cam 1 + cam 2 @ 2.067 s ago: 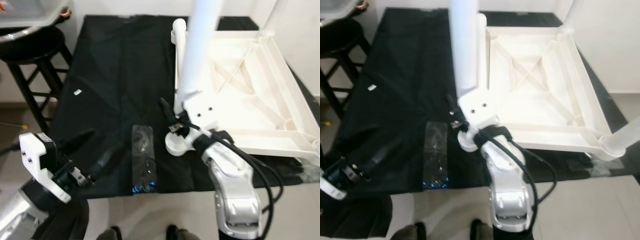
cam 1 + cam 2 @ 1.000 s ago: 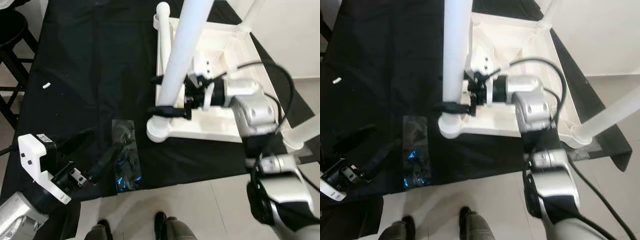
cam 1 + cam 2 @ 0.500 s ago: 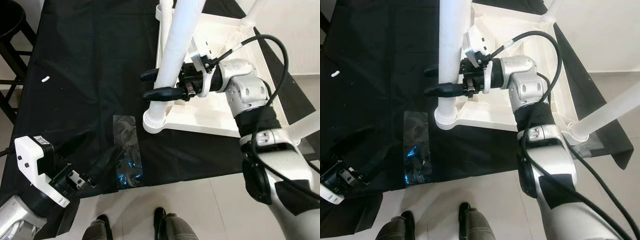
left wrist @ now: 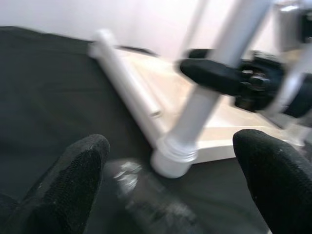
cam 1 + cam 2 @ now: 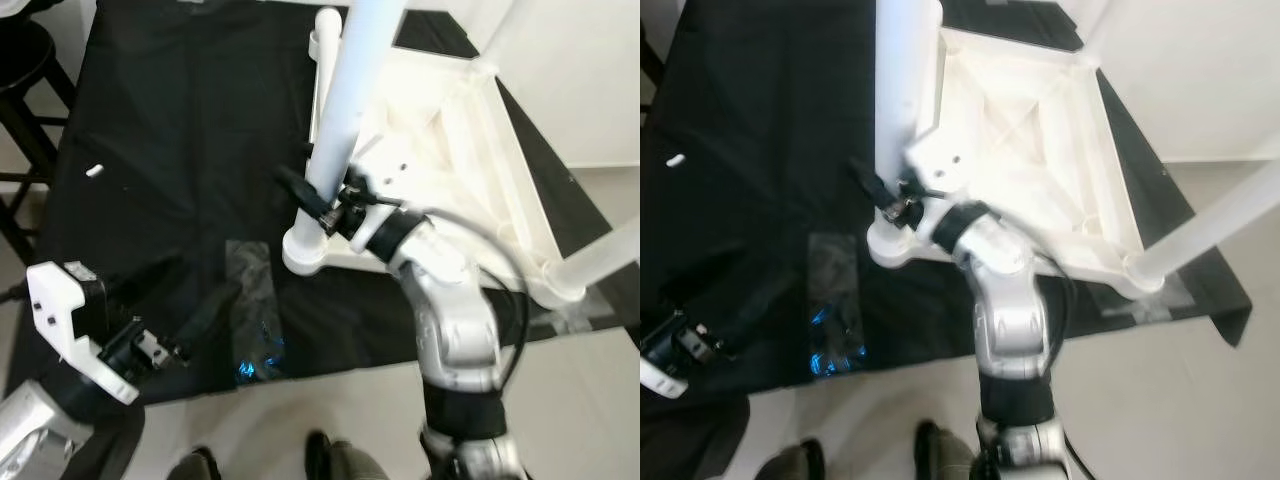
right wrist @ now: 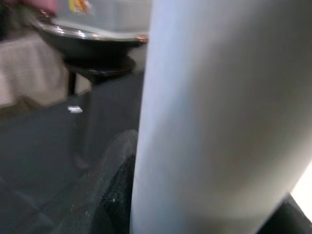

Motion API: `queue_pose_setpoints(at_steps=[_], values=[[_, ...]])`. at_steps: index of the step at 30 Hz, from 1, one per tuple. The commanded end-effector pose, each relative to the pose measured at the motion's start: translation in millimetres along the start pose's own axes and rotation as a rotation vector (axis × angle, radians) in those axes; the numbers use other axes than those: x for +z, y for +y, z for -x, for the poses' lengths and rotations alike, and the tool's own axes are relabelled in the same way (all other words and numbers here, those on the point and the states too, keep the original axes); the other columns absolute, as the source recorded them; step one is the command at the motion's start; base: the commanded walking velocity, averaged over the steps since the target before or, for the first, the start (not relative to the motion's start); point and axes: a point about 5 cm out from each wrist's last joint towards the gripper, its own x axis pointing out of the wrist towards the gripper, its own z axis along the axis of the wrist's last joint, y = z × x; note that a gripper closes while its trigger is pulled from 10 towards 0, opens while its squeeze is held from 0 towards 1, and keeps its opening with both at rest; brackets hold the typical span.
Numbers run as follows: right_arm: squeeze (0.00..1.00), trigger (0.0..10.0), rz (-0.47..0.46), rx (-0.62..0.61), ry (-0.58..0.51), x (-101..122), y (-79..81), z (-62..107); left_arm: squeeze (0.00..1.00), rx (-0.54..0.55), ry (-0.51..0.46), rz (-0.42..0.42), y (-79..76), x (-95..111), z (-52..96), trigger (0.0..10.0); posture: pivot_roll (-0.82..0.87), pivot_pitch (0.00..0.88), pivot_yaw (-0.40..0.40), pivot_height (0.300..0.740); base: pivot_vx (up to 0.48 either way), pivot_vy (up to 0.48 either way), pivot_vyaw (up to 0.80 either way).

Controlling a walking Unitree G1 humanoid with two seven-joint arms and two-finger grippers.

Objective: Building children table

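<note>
While the white kids' table (image 5: 470, 170) lies upside down on the black cloth (image 5: 170, 130) over the right half of the tabletop, one of its legs (image 5: 340, 130) stands up from the table's near left corner, approx. mid-tabletop toward the front edge. The right gripper (image 5: 318, 205) is at that leg, low down just above the round socket (image 5: 305, 252); one black finger (image 5: 296, 187) sticks out on the leg's left side. In the right wrist view the leg (image 6: 219, 117) sits right betw. the fingers (image 6: 109, 195), w/ a dark finger on each side, so the fingers are closed on the leg.

The left gripper (image 5: 205, 310) hangs over the front left part of the cloth, near the front edge. Its fingers (image 4: 73, 175) are spread wide w/ nothing betw. them, pointing toward the leg base (image 4: 171, 161). A clear plastic bag (image 5: 250, 310) lies flat on the cloth just beside the left fingertips, a little left of the socket.

Another leg (image 5: 600, 262) juts out at the table's near right corner, past the front right of the cloth. A small white bit (image 5: 95, 170) lies on the cloth toward the left edge. A black stool (image 5: 30, 70) stands off the tabletop's far left corner. Shoes (image 5: 330, 460) of a person show on the floor below the front edge.
</note>
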Motion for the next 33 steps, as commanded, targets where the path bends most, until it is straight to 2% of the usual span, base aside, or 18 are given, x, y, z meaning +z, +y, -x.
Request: queue_pose_setpoints(at_steps=[1,7,8,9,10,13,14,15,16,20,22,23,25,27,28,29,31,33], values=[[0.00,0.0,-0.023,-0.046,0.336,-59.4,11.8,15.4,0.00,-0.021,0.014,-0.002,2.1,-2.2,-2.9,10.0,0.04,0.293,-0.122,0.740,0.000,0.000,0.00],[0.00,0.0,-0.051,-0.040,0.302,-52.5,10.7,2.4,0.00,-0.019,0.014,-0.005,2.7,-4.3,-4.6,10.0,0.06,0.277,-0.129,0.740,0.000,0.000,0.00],[0.00,0.7,-0.048,-0.030,0.302,-51.5,11.2,1.8,0.00,-0.016,0.011,-0.006,2.9,-4.1,-4.7,10.0,0.05,0.277,-0.131,0.740,0.000,0.000,0.00],[0.00,2.6,-0.047,-0.028,0.304,-50.8,11.4,2.0,0.00,-0.015,0.010,-0.007,3.1,-4.0,-4.7,10.0,0.05,0.277,-0.131,0.740,0.000,0.000,0.00],[0.00,10.0,-0.062,-0.056,0.305,-48.2,13.2,3.5,0.00,-0.013,0.008,-0.007,3.4,-4.0,-4.8,10.0,0.05,0.277,-0.131,0.740,0.000,0.000,0.00],[0.00,10.0,-0.074,-0.080,0.291,-43.1,12.5,5.0,0.00,-0.012,0.007,-0.008,3.5,-3.4,-4.7,10.0,0.05,0.281,-0.133,0.740,0.000,0.000,0.00],[0.82,10.0,-0.082,-0.075,0.271,-37.6,8.8,3.8,0.00,-0.013,0.005,-0.008,3.3,-3.0,-4.8,10.0,0.05,0.282,-0.133,0.740,0.000,0.000,0.00],[0.82,10.0,-0.082,-0.075,0.271,-37.6,8.8,3.8,0.00,-0.013,0.005,-0.008,3.3,-3.0,-4.8,10.0,0.05,0.282,-0.133,0.740,0.000,0.000,0.00],[1.00,10.0,-0.087,-0.070,0.257,-34.3,4.9,1.5,0.00,-0.014,0.005,-0.008,3.3,-3.0,-4.8,10.0,0.05,0.284,-0.133,0.740,0.000,0.000,0.00],[1.00,10.0,-0.094,0.034,0.173,-23.1,-1.2,-7.6,0.00,-0.016,0.004,-0.008,2.8,-3.0,-5.3,10.0,0.05,0.288,-0.136,0.740,0.000,0.000,0.00],[1.00,10.0,-0.048,0.330,0.046,-6.1,-7.9,-17.0,0.00,-0.018,0.002,-0.007,1.3,-2.9,-5.7,10.0,0.06,0.295,-0.143,0.740,0.000,0.000,0.00],[1.00,10.0,-0.048,0.330,0.046,-6.1,-7.9,-17.0,0.00,-0.018,0.002,-0.007,1.3,-2.9,-5.7,10.0,0.06,0.295,-0.143,0.740,0.000,0.000,0.00],[1.00,10.0,0.022,0.533,0.004,1.9,-23.1,-21.4,0.00,-0.018,0.000,-0.006,-0.5,-2.6,-5.6,10.0,0.07,0.301,-0.148,0.740,0.000,0.000,0.00],[0.99,10.0,0.053,0.601,0.002,3.3,-31.7,-24.3,0.00,-0.018,-0.001,-0.006,-1.3,-2.3,-5.3,10.0,0.07,0.303,-0.152,0.740,0.000,0.000,0.00],[0.00,10.0,0.060,0.670,-0.009,6.3,-39.6,-28.4,0.00,-0.017,-0.002,-0.006,-2.1,-1.8,-4.5,10.0,0.08,0.308,-0.155,0.740,0.000,0.000,0.00],[0.00,10.0,0.060,0.670,-0.009,6.3,-39.6,-28.4,0.00,-0.017,-0.002,-0.006,-2.1,-1.8,-4.5,10.0,0.08,0.308,-0.155,0.740,0.000,0.000,0.00],[0.00,10.0,0.034,0.835,-0.033,16.1,-52.1,-43.4,0.00,-0.010,-0.002,-0.008,-3.8,-0.4,-2.2,10.0,0.09,0.318,-0.154,0.740,0.000,0.000,0.00],[0.00,10.0,0.027,0.861,-0.045,19.1,-54.3,-49.0,0.00,-0.008,-0.001,-0.008,-4.4,0.0,-1.2,10.0,0.10,0.323,-0.155,0.740,0.000,0.000,0.00]])
